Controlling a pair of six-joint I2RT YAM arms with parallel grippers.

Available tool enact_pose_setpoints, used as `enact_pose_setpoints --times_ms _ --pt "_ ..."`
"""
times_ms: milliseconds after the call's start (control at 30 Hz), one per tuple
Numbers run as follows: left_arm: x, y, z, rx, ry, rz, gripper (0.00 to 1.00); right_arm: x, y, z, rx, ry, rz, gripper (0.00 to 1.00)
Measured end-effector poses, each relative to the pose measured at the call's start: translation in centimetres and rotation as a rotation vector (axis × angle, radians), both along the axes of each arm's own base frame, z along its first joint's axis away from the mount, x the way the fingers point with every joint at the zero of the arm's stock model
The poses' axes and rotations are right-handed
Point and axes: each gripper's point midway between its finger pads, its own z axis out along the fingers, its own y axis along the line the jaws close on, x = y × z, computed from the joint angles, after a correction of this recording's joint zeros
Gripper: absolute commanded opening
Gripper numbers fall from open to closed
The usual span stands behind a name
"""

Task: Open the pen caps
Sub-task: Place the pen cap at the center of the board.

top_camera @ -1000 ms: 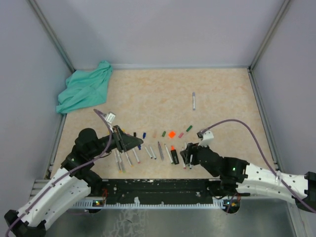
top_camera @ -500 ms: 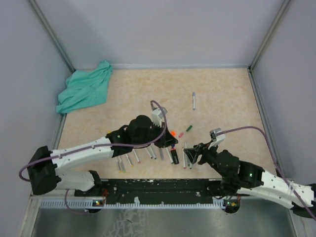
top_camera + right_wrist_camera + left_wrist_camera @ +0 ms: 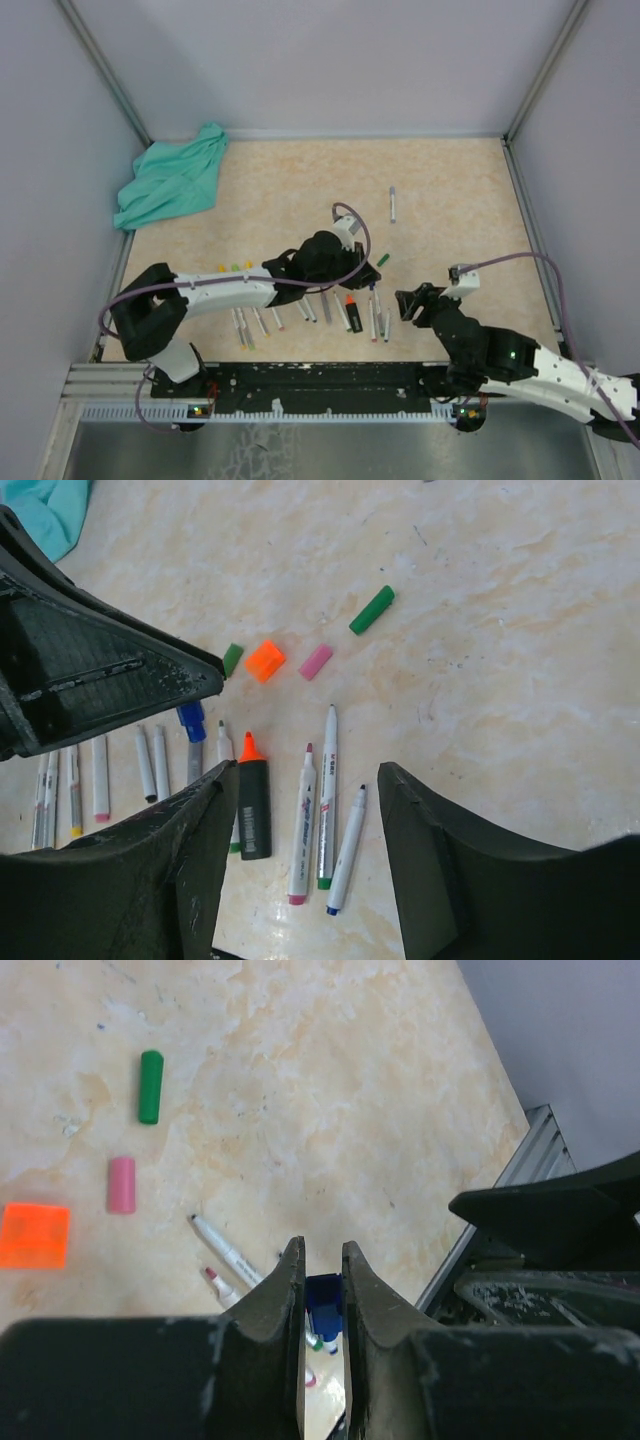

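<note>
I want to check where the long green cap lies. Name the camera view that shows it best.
Left wrist: the long green cap appears whole and largest there, alone on the bare table. Right wrist also shows it whole, but smaller. Top external shows only a tiny green sliver.

Robot lab test cell, grey panel walls (image 3: pixel 330 60), aluminium frame posts (image 3: pixel 105 70), beige tabletop (image 3: pixel 460 190)

Blue cap (image 3: pixel 323 1302) half hidden btw fingers (image 3: pixel 284 1295) of left tool (image 3: pixel 322 1252)
</note>
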Motion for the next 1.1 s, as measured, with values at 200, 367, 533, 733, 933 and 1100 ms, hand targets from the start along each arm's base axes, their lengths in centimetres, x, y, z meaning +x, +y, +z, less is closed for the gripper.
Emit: enact_pose_setpoints --times_ms 200,367,533,733,933,1100 --pt "1.6 -3.5 -0.3 -0.003 -0.016 -0.032 0.0 0.4 -1.5 0.3 0.016 0.008 -0.089 0.57" --pt "3.7 -5.7 -0.9 0.045 -0.061 -0.028 0.0 0.6 -2.9 1.2 0.021 0.014 -0.161 0.57" --pt "6.3 -7.4 -2.3 0.128 -0.093 0.021 0.0 0.8 -3.9 2.1 0.049 0.001 -0.22 0.57" --pt "7.1 -7.0 -5.1 0.251 -0.069 0.073 0.0 0.9 -5.0 1.7 0.05 0.008 -0.272 0.57" --pt "6.4 -6.9 -6.5 0.311 -0.064 0.09 0.08 0.8 -5.4 1.4 0.049 0.014 -0.291 0.57" --pt "6.1 -6.8 -9.0 0.367 -0.035 0.091 0.17 0.8 -5.5 1.8 0.064 0.016 -0.296 0.57"
